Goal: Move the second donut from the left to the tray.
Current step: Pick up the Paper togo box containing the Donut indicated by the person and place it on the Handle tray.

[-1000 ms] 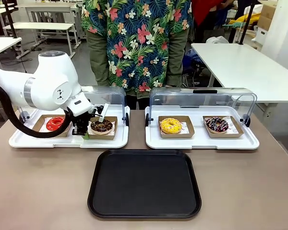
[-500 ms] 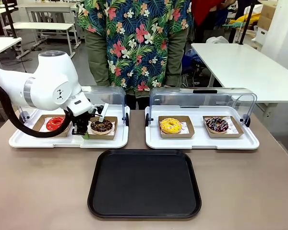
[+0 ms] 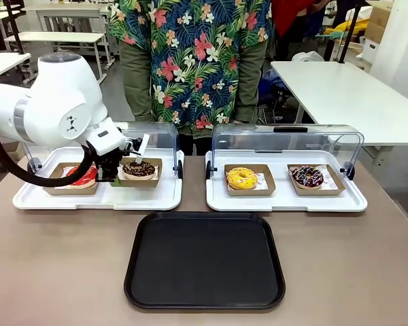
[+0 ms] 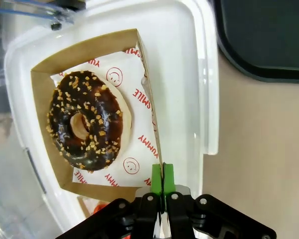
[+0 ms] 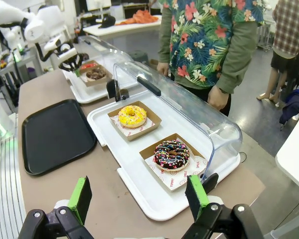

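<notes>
Desk (image 3: 61,265): brown-grey top, matte, running the full width of the front view. Further white tables stand behind in an open workroom with a grey floor. A person in a flowered shirt (image 3: 194,61) stands at the far edge, hands down.

Tray (image 3: 205,260): black, flat, rounded corners, raised rim; lies at the near middle of the desk, nothing on it. Bare desk on both its sides and along its near edge.

Left white tray (image 3: 95,198) with clear lid raised: holds the red-glazed donut (image 3: 81,175) in its holder and, just beside it, the second donut from the left (image 4: 84,120), chocolate with pale crumbs, on printed white paper inside a square brown cardboard holder (image 4: 45,74). In the front view this holder appears raised slightly off the tray floor, though that is hard to confirm.

Left gripper (image 4: 162,175): fingers pressed together on the thin side wall of the cardboard holder, green pads meeting over the card edge. The donut itself is untouched.

Right white tray (image 3: 285,201), lid raised: yellow donut (image 3: 241,178) and dark donut with multicoloured sprinkles (image 3: 307,176), each in its own holder, well apart from each other.

Right gripper (image 5: 139,199): fingers spread wide, holding nothing, over the desk's near right corner.
</notes>
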You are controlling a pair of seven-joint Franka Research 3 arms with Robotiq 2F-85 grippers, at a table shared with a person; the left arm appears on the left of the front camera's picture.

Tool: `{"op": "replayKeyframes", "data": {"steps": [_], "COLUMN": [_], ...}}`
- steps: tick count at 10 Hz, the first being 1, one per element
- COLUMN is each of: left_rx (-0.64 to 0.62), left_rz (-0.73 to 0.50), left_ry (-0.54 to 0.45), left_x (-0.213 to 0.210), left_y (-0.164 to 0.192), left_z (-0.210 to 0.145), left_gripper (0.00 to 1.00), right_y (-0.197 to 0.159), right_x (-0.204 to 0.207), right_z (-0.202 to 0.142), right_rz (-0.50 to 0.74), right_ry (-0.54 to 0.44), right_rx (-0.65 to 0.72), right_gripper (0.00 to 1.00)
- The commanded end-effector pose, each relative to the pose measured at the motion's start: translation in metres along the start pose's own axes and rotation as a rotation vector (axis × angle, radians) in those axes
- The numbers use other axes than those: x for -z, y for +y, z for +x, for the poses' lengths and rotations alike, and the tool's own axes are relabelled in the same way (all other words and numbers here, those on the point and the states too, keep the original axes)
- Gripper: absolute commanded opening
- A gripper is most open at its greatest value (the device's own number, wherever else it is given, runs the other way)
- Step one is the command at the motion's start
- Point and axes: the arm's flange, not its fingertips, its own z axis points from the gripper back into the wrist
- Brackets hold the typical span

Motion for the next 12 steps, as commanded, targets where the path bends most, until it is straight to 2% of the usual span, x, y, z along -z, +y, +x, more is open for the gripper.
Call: {"op": "replayKeyframes", "data": {"steps": [1,4,6,8,12], "left_rx": [-0.026,-0.098,-0.092,-0.099,-0.061], "left_rz": [0.017,0.059,0.040,0.039,0.053], "left_ry": [0.016,-0.013,-0.055,-0.054,-0.042], "left_x": [-0.024,-0.064,-0.077,-0.089,-0.075], "left_y": [-0.020,-0.057,-0.092,-0.131,-0.195], "left_z": [0.009,0.031,0.057,0.087,0.154], "left_gripper": [0.01,0.01,0.01,0.01,0.01], "right_y": [-0.003,-0.003,-0.003,-0.003,-0.003], "right_x": [0.000,0.000,0.000,0.000,0.000], "right_z": [0.002,0.002,0.002,0.002,0.002], "right_rz": [-0.005,-0.005,-0.005,-0.005,-0.005], "right_ry": [-0.028,-0.028,-0.028,-0.028,-0.028], "right_rx": [-0.029,-0.029,-0.029,-0.029,-0.029], "right_gripper": [1.00,1.00,1.00,1.00,1.00]}}
